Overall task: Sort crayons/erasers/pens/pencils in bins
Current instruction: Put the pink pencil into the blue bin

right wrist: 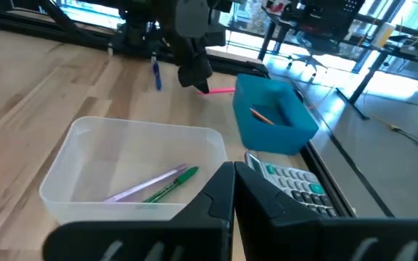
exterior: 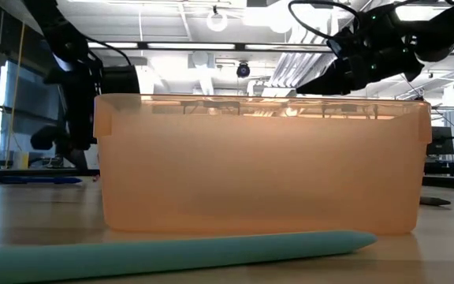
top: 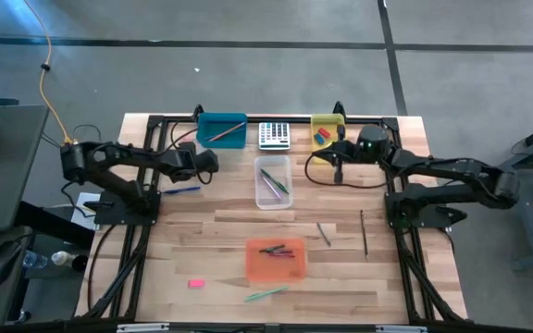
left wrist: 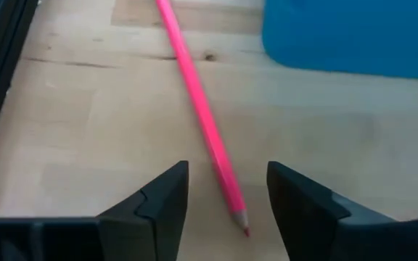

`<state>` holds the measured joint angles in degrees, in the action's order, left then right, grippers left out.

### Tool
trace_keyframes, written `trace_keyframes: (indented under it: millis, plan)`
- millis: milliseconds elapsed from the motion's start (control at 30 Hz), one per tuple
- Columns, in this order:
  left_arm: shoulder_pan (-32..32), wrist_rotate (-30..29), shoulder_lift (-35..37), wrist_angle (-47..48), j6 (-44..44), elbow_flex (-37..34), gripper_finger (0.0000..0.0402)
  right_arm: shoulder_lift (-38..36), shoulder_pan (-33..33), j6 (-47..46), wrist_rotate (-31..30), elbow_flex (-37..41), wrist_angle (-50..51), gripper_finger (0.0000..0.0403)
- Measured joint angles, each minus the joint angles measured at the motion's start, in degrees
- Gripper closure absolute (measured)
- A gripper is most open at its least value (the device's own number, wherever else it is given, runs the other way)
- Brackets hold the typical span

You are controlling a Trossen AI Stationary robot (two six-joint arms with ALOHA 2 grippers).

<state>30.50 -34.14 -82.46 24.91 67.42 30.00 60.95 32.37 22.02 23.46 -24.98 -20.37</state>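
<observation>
Four shallow plastic bins (top: 221, 130) hold some items; several sticks remain on the wooden table (top: 220, 245). Left gripper (left wrist: 227, 196), fingers apart, straddles a pink pencil (left wrist: 202, 116). Right gripper (right wrist: 232, 190) waits, fingers together.

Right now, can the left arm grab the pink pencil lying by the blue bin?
Probably yes. The left tool is open right over the thin pink pencil, one finger on each side of its tip. Nothing lies between them, and the teal-blue plastic bin sits off to the side.
</observation>
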Motion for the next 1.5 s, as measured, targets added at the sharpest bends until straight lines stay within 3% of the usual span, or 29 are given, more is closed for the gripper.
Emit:
trace_keyframes:
  millis: [900, 1167, 1500]
  plan:
    - [-0.8, 2.0, -2.4, 10.5, -6.6, 0.1, 0.0395, 0.0, 1.1, 0.6, 0.6, 0.0, -0.4, 0.0403]
    - [-2.6, 3.5, 2.2, 19.8, -2.1, -0.3, 0.0401, 0.0, 1.1, 0.6, 0.6, 0.0, -0.5, 0.0403]
    - [-4.5, -1.6, 11.4, 28.8, 1.4, -0.2, 0.0401, 0.0, 1.1, 0.6, 0.6, 0.0, -0.5, 0.0403]
